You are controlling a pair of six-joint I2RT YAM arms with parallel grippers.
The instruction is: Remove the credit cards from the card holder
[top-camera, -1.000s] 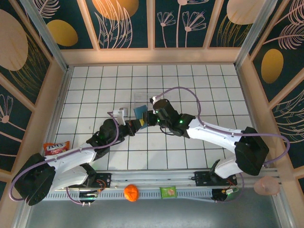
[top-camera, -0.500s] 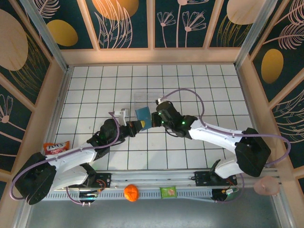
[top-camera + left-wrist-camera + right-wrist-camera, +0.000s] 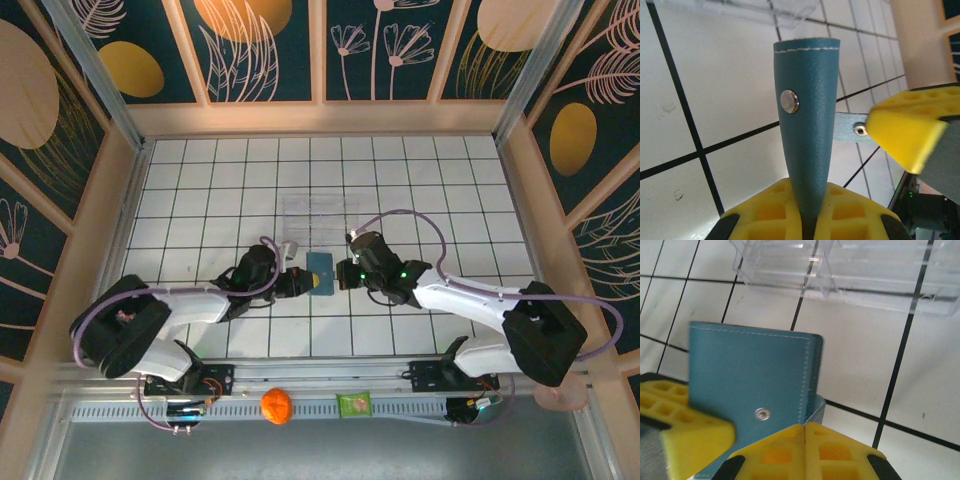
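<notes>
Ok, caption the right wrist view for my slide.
Right gripper, jaws shut, pinches the teal card holder over the tiled table; clear plastic tray behind.

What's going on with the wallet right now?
Both arms hold the teal card holder between them, just in front of the clear tray. The left hand is shut on one edge, and the right hand pinches the snap tab. The holder looks folded shut, so emptying it is not yet done.

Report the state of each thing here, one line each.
card holder, folded, snap tab undone, pinched between both grippers.
left gripper, shut on the card holder's edge.
right gripper, shut on the card holder's snap tab.
clear tray, lying flat, nothing seen inside.
</notes>
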